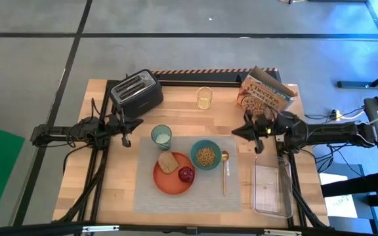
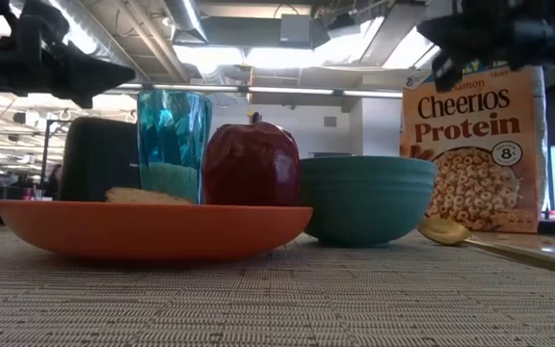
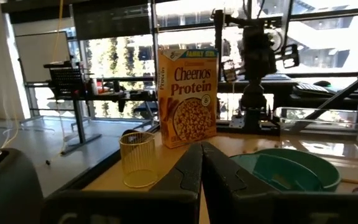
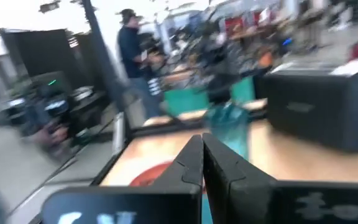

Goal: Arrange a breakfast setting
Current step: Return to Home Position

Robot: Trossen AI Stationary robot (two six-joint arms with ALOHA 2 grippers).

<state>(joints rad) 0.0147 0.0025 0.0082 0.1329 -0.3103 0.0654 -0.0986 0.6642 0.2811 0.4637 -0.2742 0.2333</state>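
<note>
Both pressed together and empty: left gripper (image 1: 138, 124) by the toaster (image 1: 136, 92), right gripper (image 1: 235, 133) near the cereal box (image 1: 265, 92). The plate (image 1: 165, 183) with toast (image 1: 168, 162) and apple (image 1: 186, 174), plus the bowl (image 1: 195, 150), spoon (image 1: 225, 172) and tumbler (image 1: 161, 136), all sit on the placemat (image 1: 144, 191)

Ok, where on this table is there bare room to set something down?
Bare wood left of the placemat, in front of the left gripper; the mat's front strip before the plate; wood between toaster and yellowish glass. Crowded: plate, bowl, tumbler and spoon bunch mid-mat; right gripper by the cereal box.
</note>
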